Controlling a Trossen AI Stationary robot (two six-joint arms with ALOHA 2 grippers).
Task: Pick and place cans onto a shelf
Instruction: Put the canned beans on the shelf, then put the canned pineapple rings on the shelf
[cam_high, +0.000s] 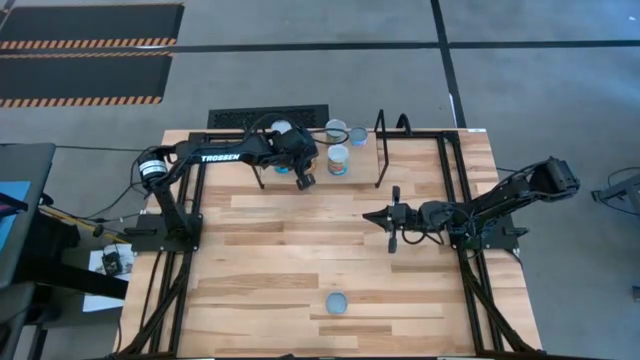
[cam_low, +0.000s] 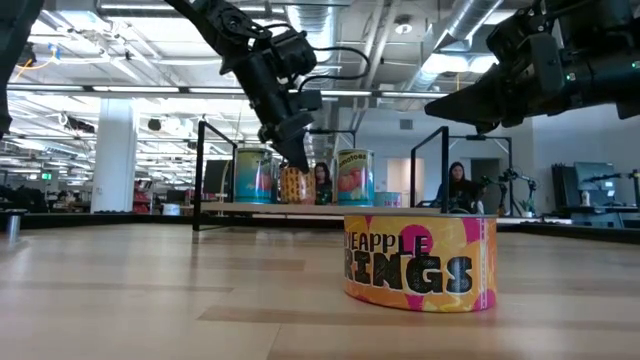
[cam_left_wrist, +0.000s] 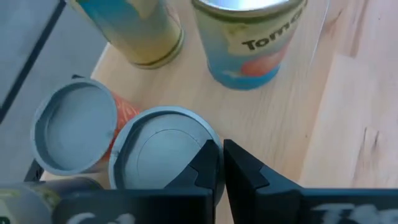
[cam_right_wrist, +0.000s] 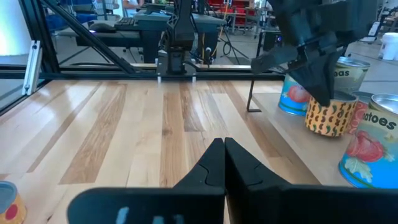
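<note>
We hold the left gripper over the shelf, fingers together above a can. The right gripper waits mid-bench, fingers together.

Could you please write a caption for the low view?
Left gripper, shut, hovers by cans on the shelf; a pineapple rings can sits alone in front.

Wooden table (2 people behind)
</note>
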